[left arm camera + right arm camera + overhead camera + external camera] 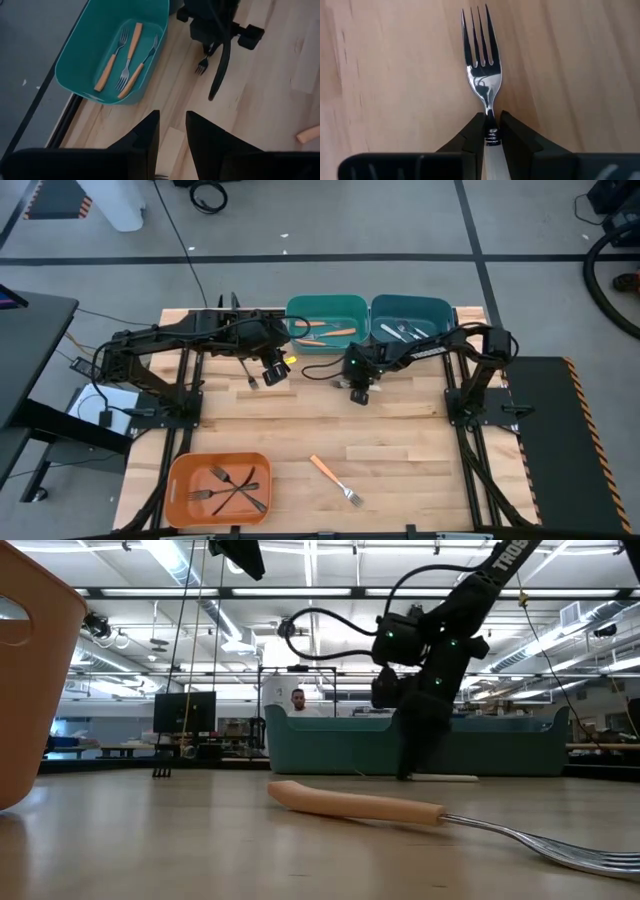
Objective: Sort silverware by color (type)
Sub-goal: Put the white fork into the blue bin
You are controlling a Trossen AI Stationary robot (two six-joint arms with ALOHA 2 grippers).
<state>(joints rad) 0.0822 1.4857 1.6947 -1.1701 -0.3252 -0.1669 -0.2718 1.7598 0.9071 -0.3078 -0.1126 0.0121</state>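
A fork (482, 75) with shiny metal tines and a pale handle lies flat on the wooden table, in front of the teal bin (325, 320) and blue bin (410, 320). My right gripper (492, 117) is low over it and slants down. Its fingers stand narrowly open on either side of the fork's neck. The left wrist view shows the same fork's tines (202, 65) sticking out below that gripper. My left gripper (172, 130) hangs open above the table near the teal bin, with nothing between its fingers. Another orange-handled fork (335, 480) lies near the front edge. My right gripper has its fingers (472, 130) close on both sides of the fork's neck (491, 112), where the handle begins. They come from above at a slant and point along the fork. Whether they touch it I cannot tell. The fork lies flat on the table.
The teal bin holds orange-handled forks (131, 50) and the blue bin holds silver ones (405, 332). The orange bin (180, 480) at the front left holds dark forks. A small dark fork (250, 380) lies beside my left gripper. Bare wood lies between the bins and the front edge.
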